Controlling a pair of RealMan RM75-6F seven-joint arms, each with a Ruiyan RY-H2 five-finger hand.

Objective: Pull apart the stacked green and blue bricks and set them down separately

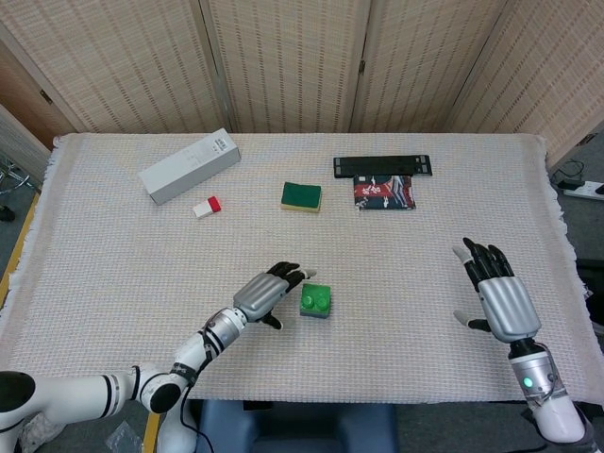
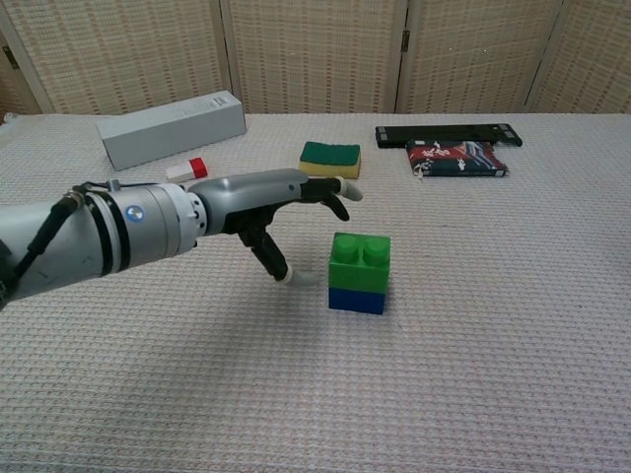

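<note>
The green brick (image 1: 316,298) (image 2: 360,261) sits stacked on the blue brick (image 2: 357,299) near the table's front middle; in the head view only a thin blue edge (image 1: 314,314) shows. My left hand (image 1: 268,291) (image 2: 266,202) hovers just left of the stack, fingers spread and reaching over toward its top, thumb low beside it, holding nothing. Whether a fingertip touches the green brick I cannot tell. My right hand (image 1: 500,295) is far to the right, fingers apart and empty, and outside the chest view.
A white box (image 1: 189,166) (image 2: 171,129) and a small red-and-white block (image 1: 207,207) (image 2: 187,169) lie at back left. A green-yellow sponge (image 1: 301,196) (image 2: 330,159) lies behind the stack. A black bar (image 1: 382,165) and a dark packet (image 1: 384,193) lie at back right.
</note>
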